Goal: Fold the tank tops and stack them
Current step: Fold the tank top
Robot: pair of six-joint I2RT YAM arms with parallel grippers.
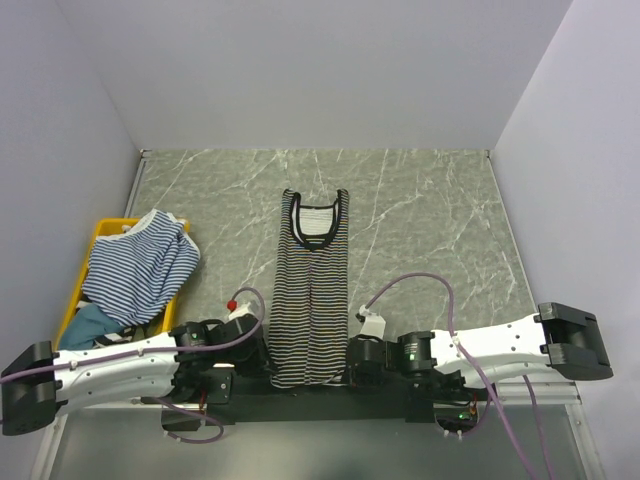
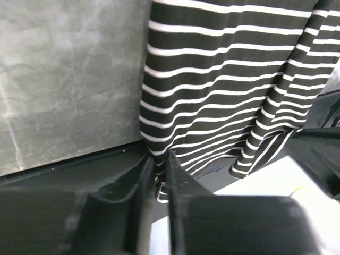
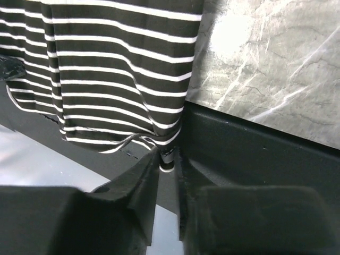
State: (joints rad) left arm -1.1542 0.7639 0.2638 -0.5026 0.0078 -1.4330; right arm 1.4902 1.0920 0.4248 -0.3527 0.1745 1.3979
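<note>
Task thing: black-and-white tank top [image 1: 312, 290], flat on the table [image 1: 430, 210], centre, neck far, hem hanging over the near edge between the arms.
Shape of it: narrow strip with a line down the middle; probably sides already folded in.
Left gripper [image 2: 160, 164]: pinched closed on the hem's left corner, striped cloth between the fingers.
Right gripper [image 3: 168, 159]: pinched closed on the hem's right corner, cloth caught at the tips.
Second top: blue-and-white tank top [image 1: 140, 262], crumpled, draped over the yellow bin [image 1: 108, 223] at far left, well apart from the first.
Other cloth: teal piece [image 1: 88, 325] under it in the bin; kind unclear.
Done so far: one top laid out, likely lengthwise fold made; judged early in the task.
Left to do: crosswise fold of the black-and-white one, setting it down as stack base, then the whole fold of the blue one and stacking on top.
Stack: none visible yet.
Count, tank tops: two for certain, maybe more hidden in the bin.
Count, bins: one.
Count, grippers: two, both on the same hem.
</note>
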